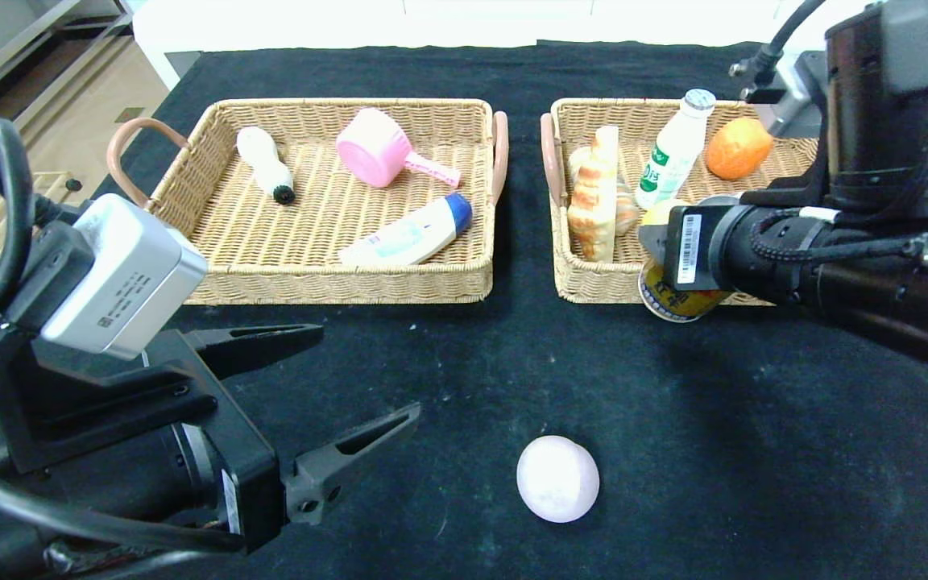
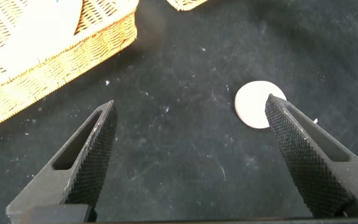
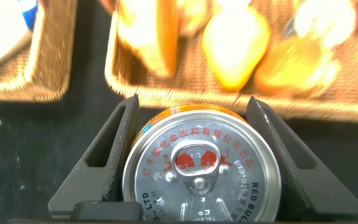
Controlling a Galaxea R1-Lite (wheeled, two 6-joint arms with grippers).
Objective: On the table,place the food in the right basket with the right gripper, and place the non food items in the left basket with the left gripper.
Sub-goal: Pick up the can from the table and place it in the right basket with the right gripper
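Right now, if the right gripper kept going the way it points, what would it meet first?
Probably the near wall of the right basket. The right gripper, shut on the can, faces it, though height is unclear.

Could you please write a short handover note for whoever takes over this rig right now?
Right gripper: shut on the gold drink can, at the front wall of the right wicker basket; not yet in.
Left gripper: open, empty, over the black cloth.
Done: three non-food items in the left wicker basket; bread, bottle, orange and a yellow fruit in the right.
Left: drop the can; sort the pale pink ball.
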